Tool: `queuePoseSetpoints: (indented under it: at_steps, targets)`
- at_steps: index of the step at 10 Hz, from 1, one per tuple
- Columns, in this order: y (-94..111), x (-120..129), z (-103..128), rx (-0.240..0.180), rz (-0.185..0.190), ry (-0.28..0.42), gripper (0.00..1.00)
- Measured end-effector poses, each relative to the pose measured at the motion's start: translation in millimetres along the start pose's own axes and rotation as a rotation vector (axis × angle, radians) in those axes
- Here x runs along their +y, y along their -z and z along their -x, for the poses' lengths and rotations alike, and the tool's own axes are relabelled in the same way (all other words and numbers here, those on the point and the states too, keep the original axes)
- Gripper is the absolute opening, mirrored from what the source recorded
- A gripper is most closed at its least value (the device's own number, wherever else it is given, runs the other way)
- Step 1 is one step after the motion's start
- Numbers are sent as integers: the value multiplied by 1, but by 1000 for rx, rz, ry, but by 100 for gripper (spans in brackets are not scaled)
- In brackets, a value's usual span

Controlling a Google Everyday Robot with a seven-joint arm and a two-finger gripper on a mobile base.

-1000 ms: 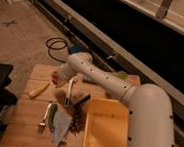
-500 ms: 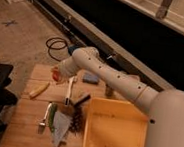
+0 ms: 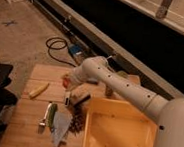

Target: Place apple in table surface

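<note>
Here the fingers [image 3: 67,83] apparently pinch the apple [image 3: 66,80].

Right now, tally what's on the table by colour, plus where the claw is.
Yellow: 2 - tub, banana-like piece
Orange-red: 1 - apple, in the claw
Green: 1 - long vegetable
Dark: 2 - grape bunch, black-handled thing
Grey: 2 - utensil, packet
Total: at least 8
Claw: shut on the apple, above the table surface, left of the tub.
</note>
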Motion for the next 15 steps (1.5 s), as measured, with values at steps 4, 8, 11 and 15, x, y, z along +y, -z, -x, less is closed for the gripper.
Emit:
queuePoseSetpoints:
  at_steps: [4, 8, 11, 15]
  targets:
    - [-19, 1, -50, 6, -14, -92, 13]
    - [-28, -6, -70, 4, -10, -132, 53]
    - [-30, 5, -85, 0, -8, -175, 72]
    - [-31, 4, -83, -2, -7, -171, 72]
